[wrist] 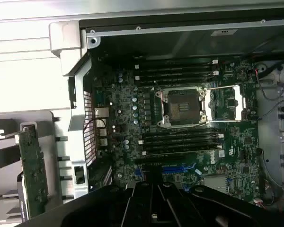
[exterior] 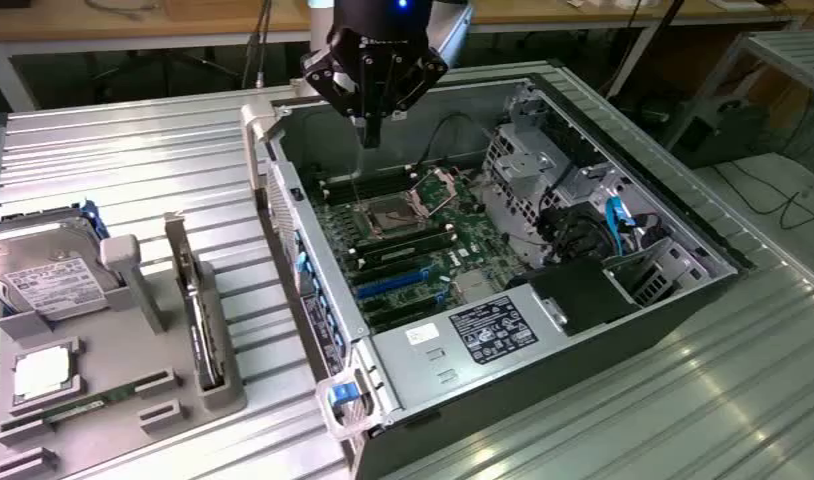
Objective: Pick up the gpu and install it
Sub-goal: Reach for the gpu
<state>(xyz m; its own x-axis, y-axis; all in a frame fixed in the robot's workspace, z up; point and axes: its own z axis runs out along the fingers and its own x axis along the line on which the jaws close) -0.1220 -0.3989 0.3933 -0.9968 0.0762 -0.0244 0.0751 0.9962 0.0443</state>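
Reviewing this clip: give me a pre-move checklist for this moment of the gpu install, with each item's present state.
1. Claw free: ok. The black claw is shut and holds nothing.
2. Card ready: ok. The thin green gpu card with a silver metal bracket stands on edge in the grey plastic holder, untouched.
3. Claw at the card: not ok. It hangs over the open silver and black computer case, apart from the card.
4. Target slot free: ok. The blue motherboard slot looks empty.
5. How firmly the card sits in the holder: cannot tell.
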